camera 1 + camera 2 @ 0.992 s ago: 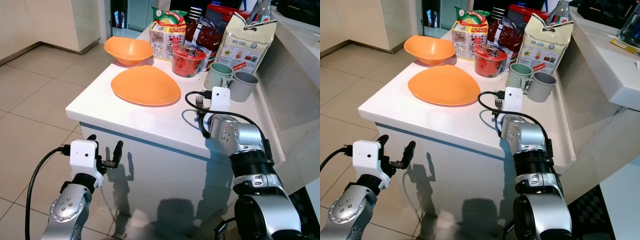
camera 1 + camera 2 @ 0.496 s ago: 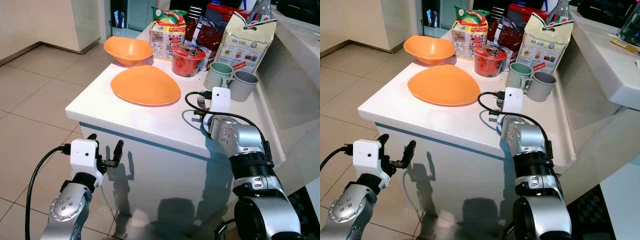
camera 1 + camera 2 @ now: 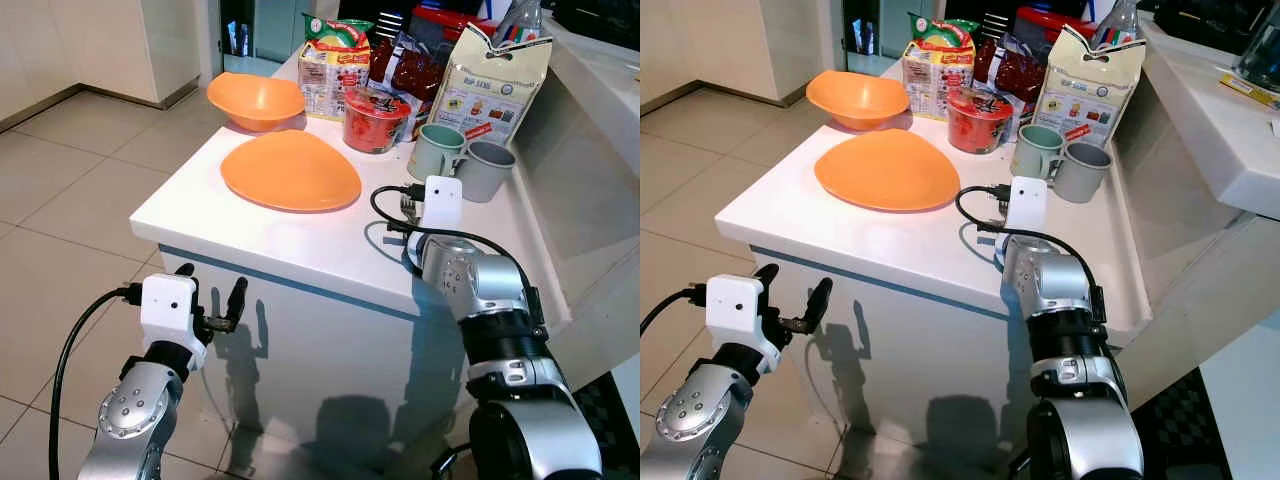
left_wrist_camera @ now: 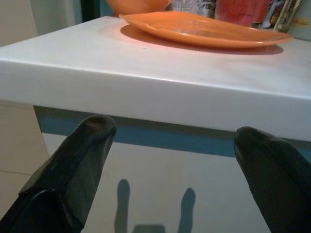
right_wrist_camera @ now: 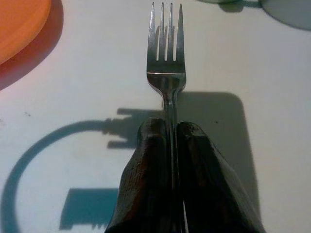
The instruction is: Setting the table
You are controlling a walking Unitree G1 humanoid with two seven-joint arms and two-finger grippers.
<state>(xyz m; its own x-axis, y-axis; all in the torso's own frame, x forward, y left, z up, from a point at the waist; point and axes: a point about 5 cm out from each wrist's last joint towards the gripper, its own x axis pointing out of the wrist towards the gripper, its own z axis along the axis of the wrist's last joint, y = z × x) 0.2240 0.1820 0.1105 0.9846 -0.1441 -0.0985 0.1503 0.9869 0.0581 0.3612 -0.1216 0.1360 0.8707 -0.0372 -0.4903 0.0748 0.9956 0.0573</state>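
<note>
My right gripper point(image 5: 171, 131) is shut on the handle of a steel fork point(image 5: 166, 58). It holds the fork low over the white counter point(image 3: 330, 240), tines pointing toward the mugs. The fork's head point(image 3: 405, 204) shows just right of the flat orange plate point(image 3: 290, 170). An orange bowl point(image 3: 255, 98) sits behind the plate. My left gripper point(image 3: 212, 288) is open with nothing between its fingers. It hangs in front of the counter's side, below the edge point(image 4: 146, 97).
A green mug point(image 3: 436, 150) and a grey mug point(image 3: 485, 168) stand beyond the fork. A red noodle cup point(image 3: 375, 118) and several food packets point(image 3: 495, 85) crowd the back of the counter. Tiled floor point(image 3: 70, 200) lies to the left.
My right wrist has shifted slightly with the fork still gripped. The left arm has hardly moved.
</note>
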